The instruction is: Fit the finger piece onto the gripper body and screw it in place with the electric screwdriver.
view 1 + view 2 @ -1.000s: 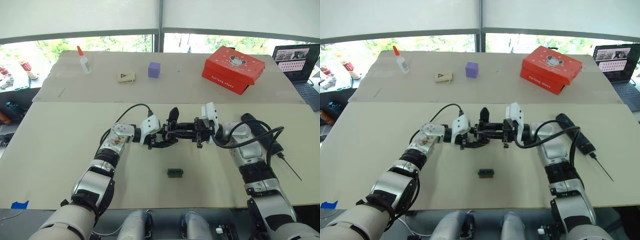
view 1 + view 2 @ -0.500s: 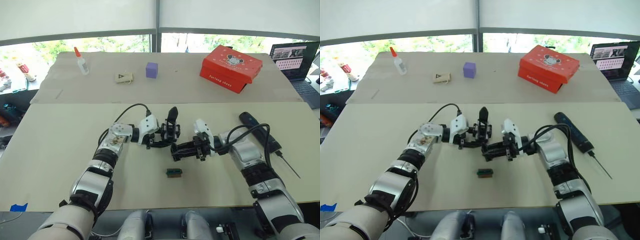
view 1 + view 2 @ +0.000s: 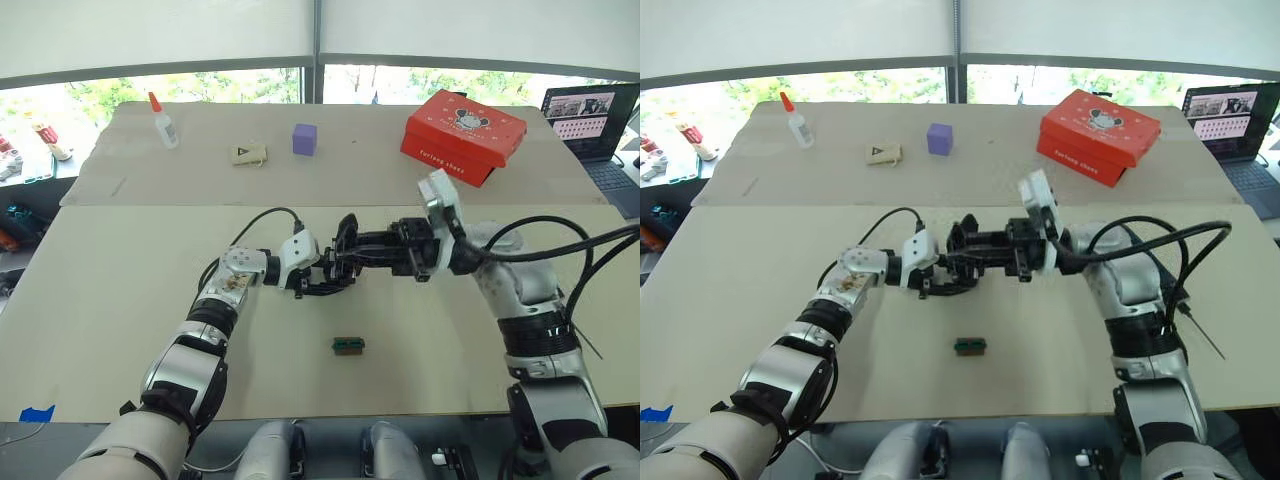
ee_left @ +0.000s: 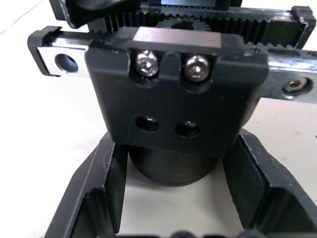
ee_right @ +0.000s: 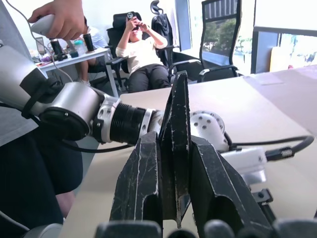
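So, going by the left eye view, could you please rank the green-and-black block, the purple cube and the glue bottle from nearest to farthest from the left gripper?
From the left gripper:
1. Green-and-black block, just in front, toward the robot.
2. Purple cube, on the far board, straight ahead.
3. Glue bottle, far-left corner of that board.

both arms reach inward, left hand (image 3: 322, 278) partly open and right hand (image 3: 352, 252) nearly shut, nearly meeting.

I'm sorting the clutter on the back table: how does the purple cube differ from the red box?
The purple cube is much smaller than the red box. The cube's faces look plain, while the box carries a picture on its lid and white lettering on its side. The cube sits near the middle of the back table; the box sits further toward the robot's right, turned at an angle. Both rest on the back table, apart from other things.
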